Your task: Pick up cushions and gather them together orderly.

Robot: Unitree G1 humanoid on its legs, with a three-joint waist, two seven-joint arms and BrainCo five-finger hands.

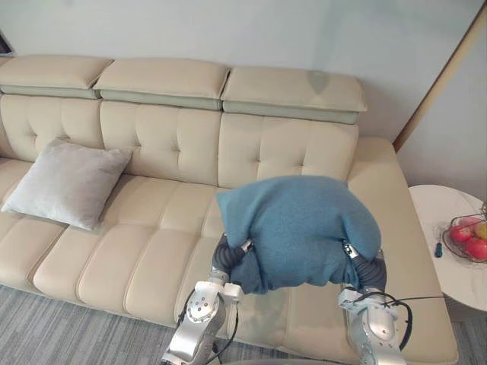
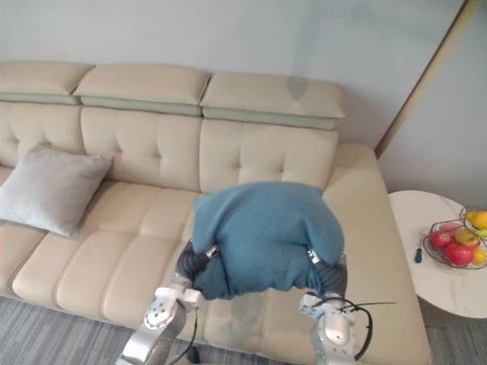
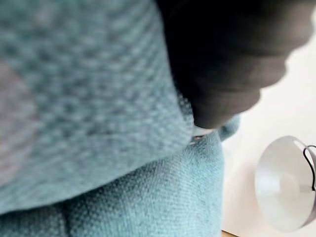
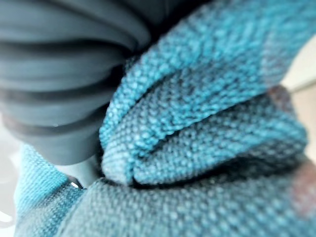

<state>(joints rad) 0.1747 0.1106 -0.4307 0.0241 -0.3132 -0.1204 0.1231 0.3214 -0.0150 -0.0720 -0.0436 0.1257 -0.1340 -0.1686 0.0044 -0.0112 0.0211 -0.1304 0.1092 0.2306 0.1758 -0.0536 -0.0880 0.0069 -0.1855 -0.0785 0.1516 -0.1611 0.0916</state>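
Right of the blue cushion (image 2: 262, 228), a wire basket (image 2: 444, 263) holds fruit (image 2: 459, 253).

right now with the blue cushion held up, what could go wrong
The blue cushion hangs between the left hand and right hand, grip hidden under it; it may slip onto the sofa. It also hides the seat below, and the grey cushion lies well to the left, so lining them up could go askew.
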